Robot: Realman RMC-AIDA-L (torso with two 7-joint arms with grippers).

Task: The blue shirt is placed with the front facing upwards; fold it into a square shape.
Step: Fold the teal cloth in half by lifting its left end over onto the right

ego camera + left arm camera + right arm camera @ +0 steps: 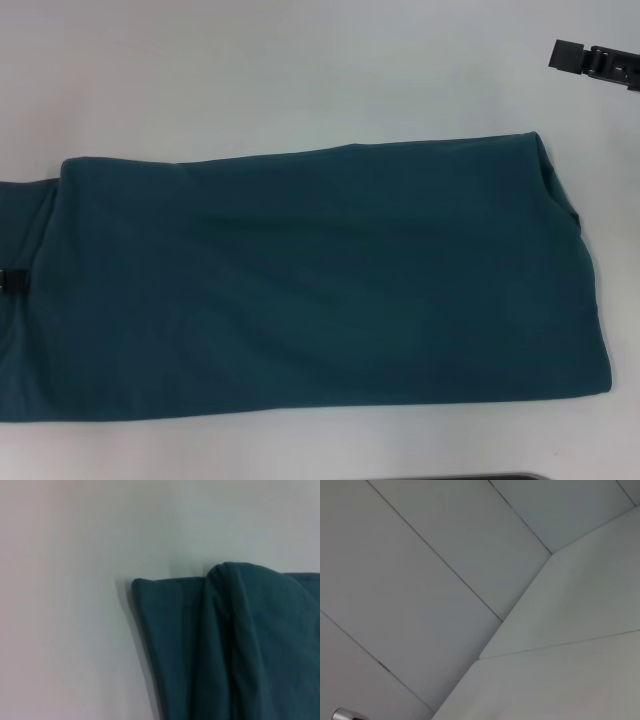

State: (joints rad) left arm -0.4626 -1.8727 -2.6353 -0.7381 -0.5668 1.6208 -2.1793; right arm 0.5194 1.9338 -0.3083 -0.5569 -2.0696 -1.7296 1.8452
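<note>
The blue shirt lies flat on the white table, folded into a long band across the head view. Only plain teal cloth shows, and the lettering is hidden. At its left end a lower layer sticks out, with my left gripper's dark tip over it. The left wrist view shows one folded corner of the shirt with a rolled ridge of cloth. My right gripper hangs at the far right, clear of the shirt and above its right end. My left gripper's tip shows at the left edge of the head view.
Bare white table surrounds the shirt at the far side and along the near edge. The right wrist view shows only a white table corner and grey floor panels beyond it.
</note>
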